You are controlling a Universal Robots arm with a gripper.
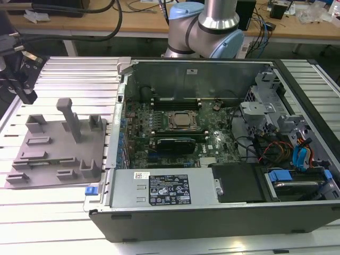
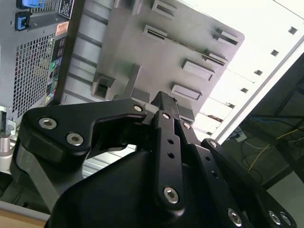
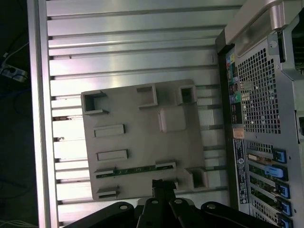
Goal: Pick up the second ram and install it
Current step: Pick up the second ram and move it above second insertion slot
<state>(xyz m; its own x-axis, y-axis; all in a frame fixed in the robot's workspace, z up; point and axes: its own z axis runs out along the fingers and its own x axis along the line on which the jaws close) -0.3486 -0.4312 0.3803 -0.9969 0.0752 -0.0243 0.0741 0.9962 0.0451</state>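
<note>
The second ram point(image 3: 135, 169) is a thin green strip standing on edge in the grey tray point(image 3: 142, 137), held between two small blocks near one tray edge. In the first wrist view my gripper point(image 3: 164, 182) hangs above the tray with its tips just beside the strip, not touching it. Its black fingers point(image 2: 164, 102) look pressed together with nothing between them. In the exterior view the gripper point(image 1: 27, 95) is high over the tray's point(image 1: 53, 154) far corner, at the exterior view's left.
An open computer case point(image 1: 212, 212) lies right of the tray, with the motherboard, CPU socket point(image 1: 179, 120) and long black memory slots point(image 1: 178, 101) exposed. A tall grey post point(image 1: 70, 119) rises from the tray. The ribbed aluminium table point(image 1: 64, 69) surrounds both.
</note>
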